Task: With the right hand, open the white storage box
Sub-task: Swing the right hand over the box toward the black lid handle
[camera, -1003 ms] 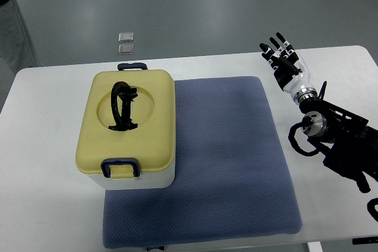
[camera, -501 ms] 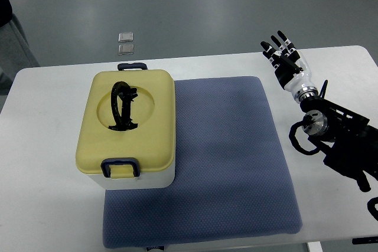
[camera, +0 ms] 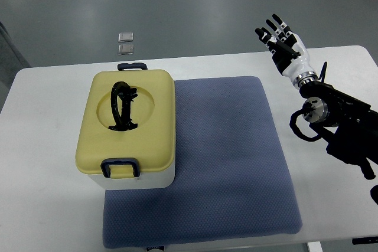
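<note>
White storage box (camera: 127,131) with its pale yellow lid (camera: 127,119) sits shut, well apart from our right hand (camera: 283,48) and off to the side its fingers (camera: 273,30) do not point toward, partly on the blue mat (camera: 224,163). We see both dark latches — the near latch (camera: 120,166) and the far latch (camera: 132,66) — down, and the black carry handle (camera: 122,105) standing up from the lid. Our right hand hovers beyond the table's (camera: 47,205) far edge, fingers spread and holding nothing. We judge the task barely begun — the reach, the unlatching and the lifting of the lid all remain. Our left hand is out of view.
</note>
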Robot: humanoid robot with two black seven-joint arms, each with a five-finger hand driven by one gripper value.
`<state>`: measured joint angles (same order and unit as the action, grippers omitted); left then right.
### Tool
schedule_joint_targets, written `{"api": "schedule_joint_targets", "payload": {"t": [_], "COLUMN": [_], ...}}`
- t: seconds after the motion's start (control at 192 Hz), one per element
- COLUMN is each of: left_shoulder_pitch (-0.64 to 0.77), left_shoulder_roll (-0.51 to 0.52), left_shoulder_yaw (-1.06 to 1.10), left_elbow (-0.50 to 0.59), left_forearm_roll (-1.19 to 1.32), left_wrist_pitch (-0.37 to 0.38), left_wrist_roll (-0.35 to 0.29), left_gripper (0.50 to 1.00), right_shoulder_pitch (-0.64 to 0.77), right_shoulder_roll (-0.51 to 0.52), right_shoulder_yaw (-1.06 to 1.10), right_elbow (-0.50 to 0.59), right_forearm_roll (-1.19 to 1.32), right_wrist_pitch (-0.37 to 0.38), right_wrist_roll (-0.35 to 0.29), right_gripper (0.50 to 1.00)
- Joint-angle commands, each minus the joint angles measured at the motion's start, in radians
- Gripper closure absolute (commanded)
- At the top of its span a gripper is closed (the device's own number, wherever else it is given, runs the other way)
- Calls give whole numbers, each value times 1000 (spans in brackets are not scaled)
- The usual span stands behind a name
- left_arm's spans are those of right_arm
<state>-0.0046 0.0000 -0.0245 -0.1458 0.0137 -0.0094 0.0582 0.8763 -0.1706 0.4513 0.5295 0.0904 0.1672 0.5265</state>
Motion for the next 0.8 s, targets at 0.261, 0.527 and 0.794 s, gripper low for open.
{"api": "schedule_joint_targets", "payload": {"t": [0.261,0.527,0.794], "left_shoulder_pitch": [0,0,0], "left_shoulder_roll": [0,0,0], "left_shoulder_yaw": [0,0,0], "left_elbow": [0,0,0], "left_forearm_roll": [0,0,0], "left_wrist_pitch": [2,0,0], "left_wrist_roll": [0,0,0], "left_gripper": [500,500,500], "right_shoulder_pitch": [335,535,658], "right_shoulder_roll": [-64,-40,80], "right_shoulder_yaw": [-26,-82,-221], "right_elbow": [210,310,310], "right_forearm_roll": [-771,-1089,-1367], "right_wrist_pitch": [41,296,310], "right_wrist_roll": [3,-7,1], "right_gripper": [574,574,593]}}
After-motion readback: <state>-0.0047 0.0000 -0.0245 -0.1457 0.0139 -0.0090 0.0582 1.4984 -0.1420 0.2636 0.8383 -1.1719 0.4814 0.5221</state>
